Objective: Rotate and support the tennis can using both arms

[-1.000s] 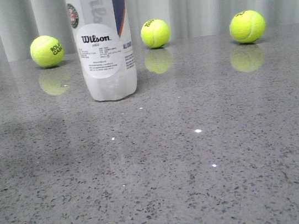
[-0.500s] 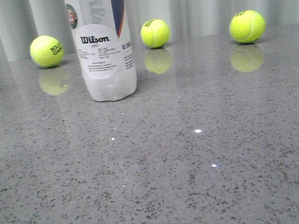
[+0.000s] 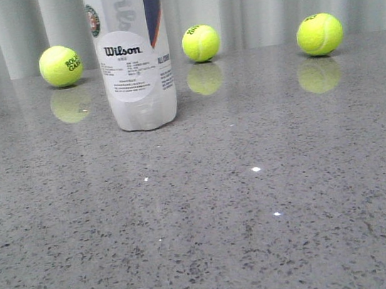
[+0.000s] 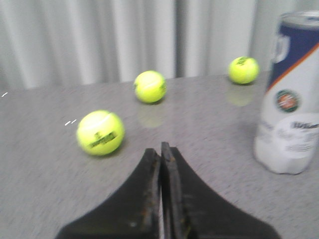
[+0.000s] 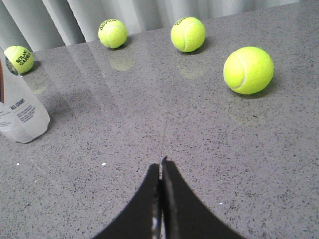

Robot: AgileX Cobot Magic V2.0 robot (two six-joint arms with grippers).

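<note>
**A:** Where is the tennis can (image 3: 131,52)?

**B:** Upright on the grey table (image 3: 277,233), towards the back and a little left of centre in the front view, its Wilson label facing the camera. Its top runs out of that view. Nothing touches it.

**A:** And the hands?

**B:** The left hand (image 4: 160,149) has its fingers pressed flat together, holding nothing; the can stands well apart from it. The right hand (image 5: 162,167) is pinched closed and empty too, with the can (image 5: 20,112) far off at the view's edge.

**A:** Why closed?

**B:** Probably a neutral pose; both would have to open to bracket the can before turning and supporting it.

**A:** The balls?

**B:** Several tennis balls (image 3: 318,33) lie scattered round the can, likely just clutter to avoid.
</note>
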